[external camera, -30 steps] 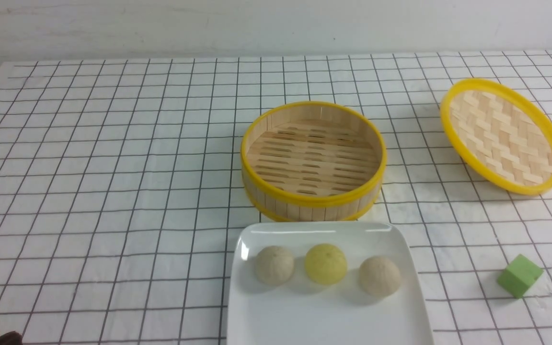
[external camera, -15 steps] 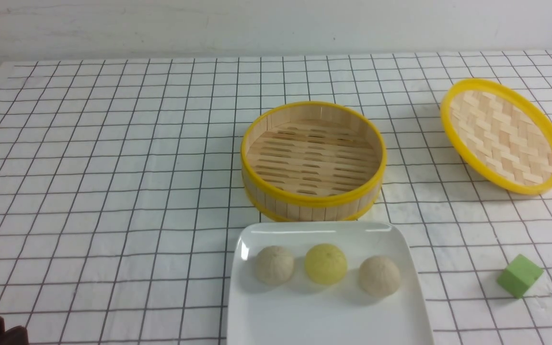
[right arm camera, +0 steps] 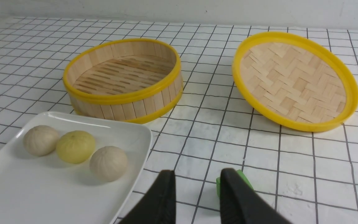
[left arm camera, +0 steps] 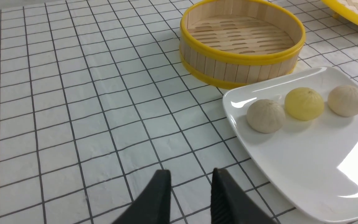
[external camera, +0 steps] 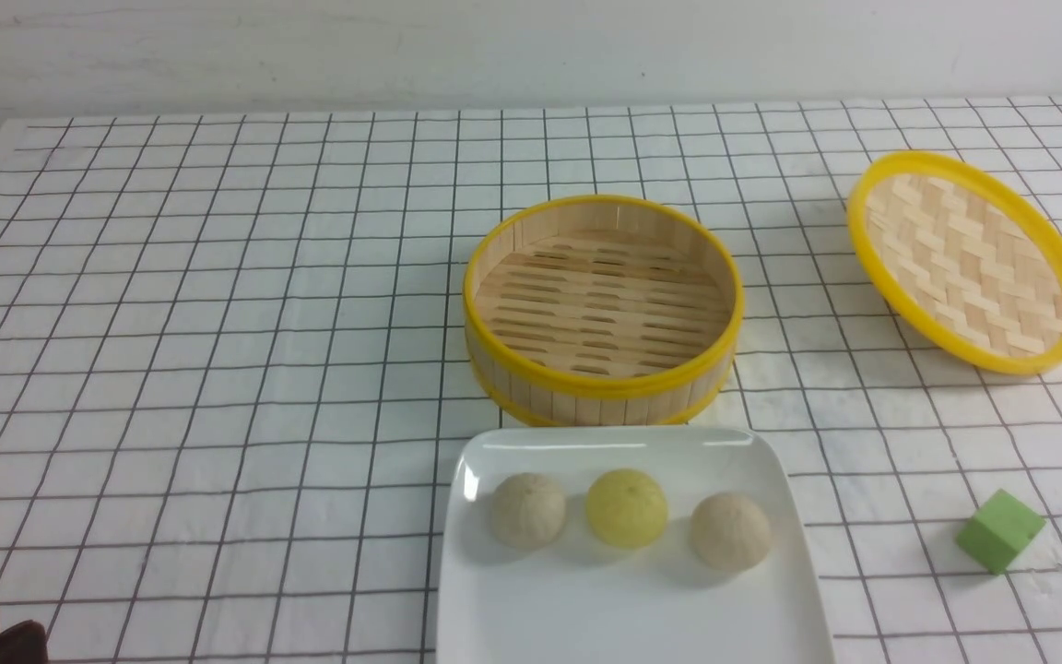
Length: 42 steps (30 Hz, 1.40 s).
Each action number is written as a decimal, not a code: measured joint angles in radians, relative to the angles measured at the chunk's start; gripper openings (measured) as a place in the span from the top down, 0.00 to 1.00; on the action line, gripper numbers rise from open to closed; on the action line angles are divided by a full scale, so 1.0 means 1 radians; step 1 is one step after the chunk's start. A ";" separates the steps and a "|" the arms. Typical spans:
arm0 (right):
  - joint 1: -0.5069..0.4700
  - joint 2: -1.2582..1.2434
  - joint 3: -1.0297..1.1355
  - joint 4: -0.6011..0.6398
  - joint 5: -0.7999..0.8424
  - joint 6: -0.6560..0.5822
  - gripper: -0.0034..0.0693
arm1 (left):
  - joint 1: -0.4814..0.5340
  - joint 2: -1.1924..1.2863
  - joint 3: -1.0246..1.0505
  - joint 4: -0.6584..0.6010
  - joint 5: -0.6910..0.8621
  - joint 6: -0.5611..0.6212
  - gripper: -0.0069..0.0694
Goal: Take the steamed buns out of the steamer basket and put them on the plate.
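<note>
- Black left gripper (left arm camera: 190,175) — jaws spread, nothing between, low over the white gridded tablecloth (left arm camera: 73,93).
- Black right gripper (right arm camera: 197,175) likewise parted, holding nothing; small green cube (external camera: 1001,530) just past one finger.
- Three round steamed buns (external camera: 626,507), pale yellow between two beige, in a row on the glossy white rounded-square plate (external camera: 623,613).
- Round bamboo steamer basket (external camera: 601,392), yellow-rimmed, just beyond the plate.
- Woven yellow-rimmed lid (external camera: 969,263) tilted, far right.

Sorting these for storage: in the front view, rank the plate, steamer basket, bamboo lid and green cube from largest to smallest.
White plate, though nearest and cut off.
Steamer basket and bamboo lid look about alike; the lid is tilted.
Green cube, smallest.
</note>
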 joint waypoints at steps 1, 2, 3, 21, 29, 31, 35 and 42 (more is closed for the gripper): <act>0.000 0.000 0.000 0.000 0.000 0.000 0.63 | 0.000 0.000 0.000 0.000 0.000 0.000 0.63; 0.000 0.000 0.000 0.000 0.000 0.000 0.63 | 0.000 0.000 0.000 0.000 0.000 0.000 0.63; 0.000 0.000 0.000 0.000 0.000 0.000 0.63 | 0.000 0.000 0.000 0.000 0.000 0.000 0.62; 0.000 0.000 0.288 -0.004 -0.239 0.006 0.62 | 0.000 0.000 0.000 0.001 0.000 0.000 0.61; -0.044 0.001 0.414 -0.046 -0.333 -0.008 0.62 | 0.000 0.000 0.000 0.003 0.001 0.000 0.60; -0.060 0.001 0.415 -0.047 -0.340 -0.008 0.62 | 0.000 0.002 0.000 0.002 0.001 0.000 0.60; -0.151 0.001 0.416 -0.049 -0.346 -0.008 0.62 | 0.000 0.008 0.000 0.004 0.001 0.000 0.60; -0.377 0.001 0.416 -0.049 -0.347 -0.008 0.62 | 0.000 0.008 0.000 0.037 0.001 0.000 0.60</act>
